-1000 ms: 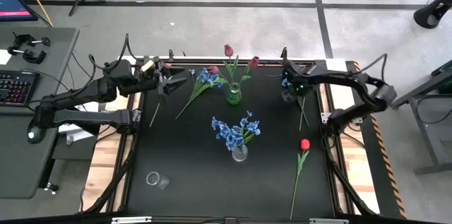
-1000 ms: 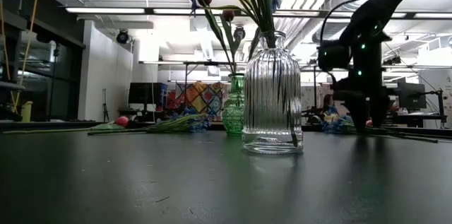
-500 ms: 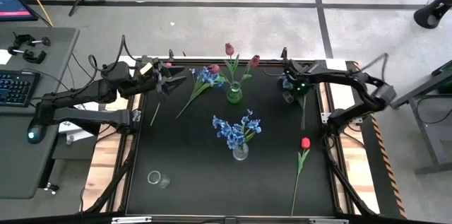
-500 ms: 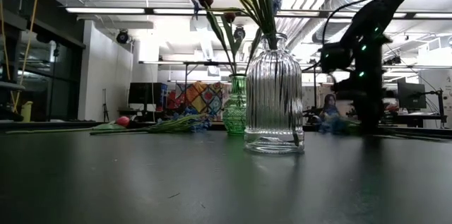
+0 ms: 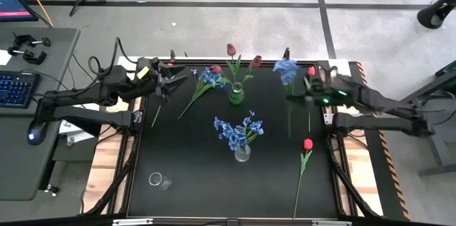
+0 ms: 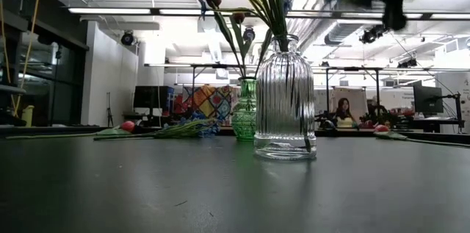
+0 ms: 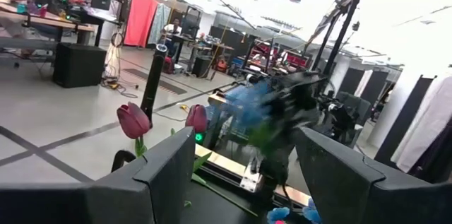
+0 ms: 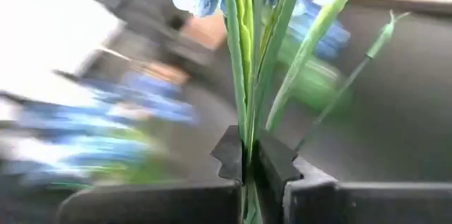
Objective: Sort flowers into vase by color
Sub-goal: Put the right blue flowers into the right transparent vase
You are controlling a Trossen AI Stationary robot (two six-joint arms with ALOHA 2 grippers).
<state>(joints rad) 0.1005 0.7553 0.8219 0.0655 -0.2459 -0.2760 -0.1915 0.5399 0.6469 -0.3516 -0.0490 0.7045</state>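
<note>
At the far right of the table (image 5: pixel 185 197), a blue flower (image 5: pixel 287 69) is held up off the mat by the right gripper (image 5: pixel 311 98), with its blossoms at the far end and its stem hanging toward the near side. The stem should be kept upright and carried slowly to the clear vase (image 5: pixel 242 154) in the middle, where other blue flowers (image 5: pixel 236 132) are already kept, and lowered in without the vase being bumped. The right jaws are pinched tight on the green stem (image 8: pixel 247 104). The left gripper (image 5: pixel 174 80) is waiting at the far left with its jaws spread wide, and nothing is held
</note>
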